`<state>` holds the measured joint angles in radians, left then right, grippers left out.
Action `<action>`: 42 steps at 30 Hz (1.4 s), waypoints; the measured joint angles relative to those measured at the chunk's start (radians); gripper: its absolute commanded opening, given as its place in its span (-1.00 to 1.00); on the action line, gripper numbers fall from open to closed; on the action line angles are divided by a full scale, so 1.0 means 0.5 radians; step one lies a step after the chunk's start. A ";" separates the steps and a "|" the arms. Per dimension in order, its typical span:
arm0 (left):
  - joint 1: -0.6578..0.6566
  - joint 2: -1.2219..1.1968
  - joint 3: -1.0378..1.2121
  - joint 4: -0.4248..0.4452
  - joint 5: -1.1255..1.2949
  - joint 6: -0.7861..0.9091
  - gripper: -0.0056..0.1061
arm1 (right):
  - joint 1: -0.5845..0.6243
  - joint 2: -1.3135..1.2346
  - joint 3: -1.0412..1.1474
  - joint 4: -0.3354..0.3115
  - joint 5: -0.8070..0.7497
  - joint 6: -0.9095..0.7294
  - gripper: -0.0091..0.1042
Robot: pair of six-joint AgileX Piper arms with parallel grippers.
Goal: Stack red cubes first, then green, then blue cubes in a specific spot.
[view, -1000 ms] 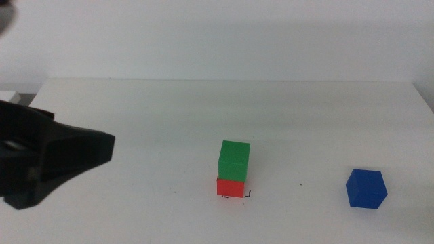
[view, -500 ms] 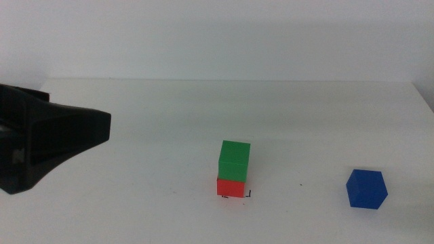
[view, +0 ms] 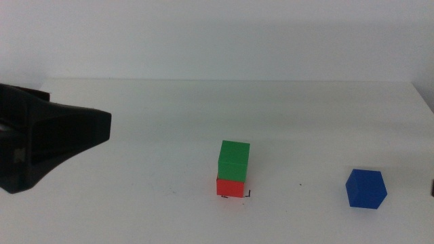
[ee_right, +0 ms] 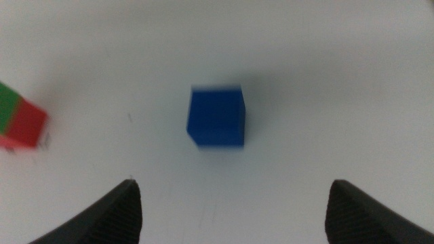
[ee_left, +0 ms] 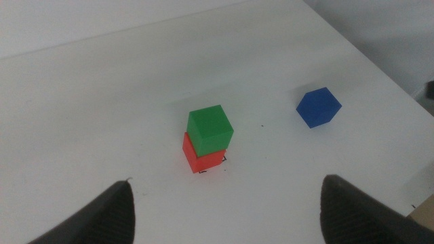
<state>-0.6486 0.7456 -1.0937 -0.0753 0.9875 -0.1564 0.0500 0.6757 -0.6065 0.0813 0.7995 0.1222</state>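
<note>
I read the green cube (view: 234,158) sitting square on the red cube (view: 230,186), matte faces, at the black corner marks (view: 247,194) mid-worktop (view: 169,115). Blue cube (view: 366,188) alone to the right, turned slightly. Since half a second ago nothing on the worktop has shifted — a dark sliver now shows at the right edge. Left gripper (ee_left: 224,203) hangs released, stack ahead between its jaws; right gripper (ee_right: 234,203) released — blue cube centred ahead of its jaws.

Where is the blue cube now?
In the middle view the blue cube sits alone on the table, to the right of the green cube stacked on the red cube, untouched.
</note>
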 measured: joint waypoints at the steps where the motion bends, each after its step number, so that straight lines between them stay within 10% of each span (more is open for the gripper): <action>1: 0.000 0.000 0.000 0.000 0.000 0.000 0.78 | 0.000 0.124 -0.069 0.009 0.080 -0.003 0.79; 10: 0.000 0.000 0.000 0.007 0.000 0.000 0.78 | 0.013 0.911 -0.346 0.170 0.160 0.069 0.79; 30: 0.000 0.000 0.000 0.029 0.000 0.000 0.78 | 0.358 2.032 -0.792 -0.384 -0.020 0.590 0.76; 32: 0.000 0.000 0.000 0.029 0.000 0.000 0.78 | 0.358 2.088 -0.792 -0.445 -0.056 0.629 0.51; 36: 0.000 0.000 0.000 0.029 0.000 0.000 0.78 | 0.358 2.143 -0.816 -0.506 -0.097 0.697 -0.90; 42: 0.000 0.000 0.000 0.029 0.000 0.000 0.78 | 0.562 2.063 -1.196 -0.668 0.409 0.804 -0.66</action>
<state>-0.6486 0.7456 -1.0937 -0.0610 0.9875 -0.1564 0.3312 1.7071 -1.2043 -0.2526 1.0038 0.5242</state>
